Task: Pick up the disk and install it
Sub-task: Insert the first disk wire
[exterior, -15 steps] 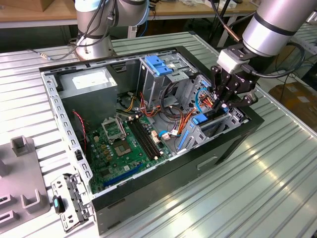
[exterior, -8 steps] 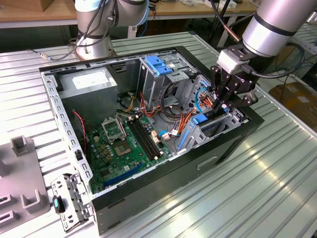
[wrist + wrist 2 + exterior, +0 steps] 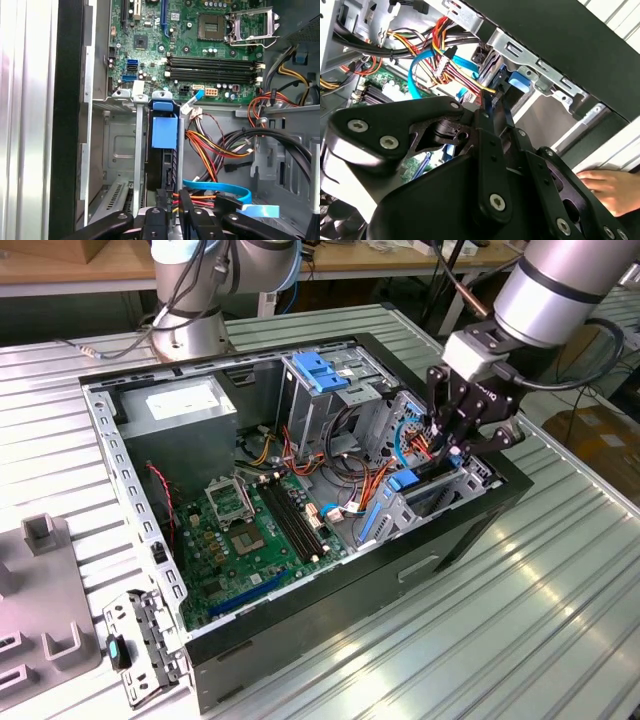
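Silver robot arm (image 3: pixel 560 285) reaches steeply down into the open computer case (image 3: pixel 300 570); its black pincer (image 3: pixel 452 445) is part open at the upright disk (image 3: pixel 164 132) in its bay; a hand (image 3: pixel 610 187) rests alongside.

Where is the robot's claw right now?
In the exterior view the claw is down inside the open computer case, at that view's right, among the orange and blue cables beside the drive cage.

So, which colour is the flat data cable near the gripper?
Light blue flat cable, clearest in the first wrist view, beside the gripper.
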